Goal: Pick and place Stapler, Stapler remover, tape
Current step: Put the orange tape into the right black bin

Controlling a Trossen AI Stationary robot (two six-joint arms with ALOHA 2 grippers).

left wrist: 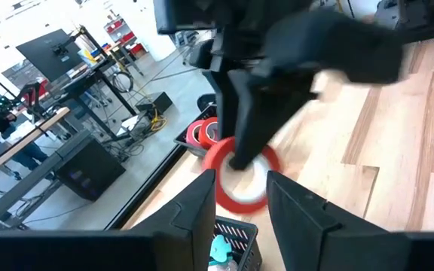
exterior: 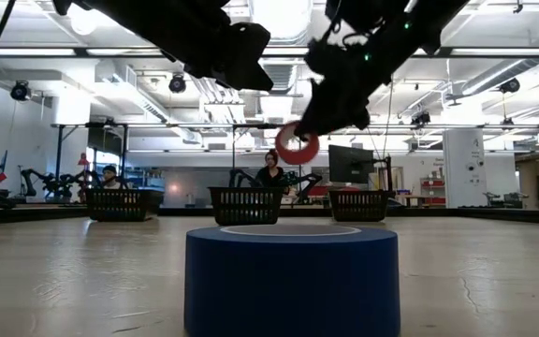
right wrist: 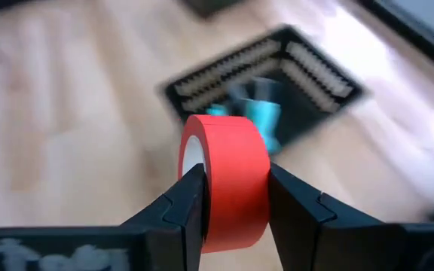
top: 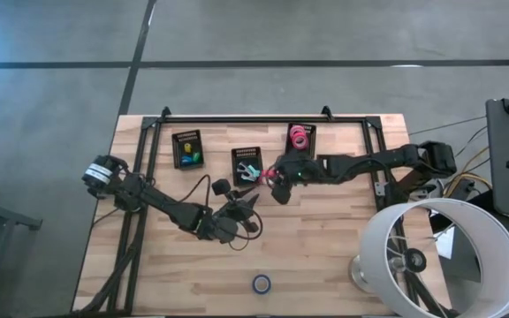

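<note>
A red tape roll hangs over the table's middle with my right gripper shut on it, just right of the middle black basket, where a teal thing lies. My left gripper stands open a little nearer the front edge, its fingers aimed at the roll and apart from it. More red and pink tape rolls lie in the far right basket. A dark blue tape roll lies flat near the front edge. I cannot make out the stapler. My right gripper pinches the red roll by its two flat side faces between the two fingers, one finger lying over the ring's face. The fingers slant down from the table's right side. The roll stands on edge below them, clear of the table.
A third black basket at the far left holds small yellow and green things. A black frame rail runs along the far edge. A large white round lamp shade overhangs the front right corner. Bare wood lies between the arms and the blue roll.
</note>
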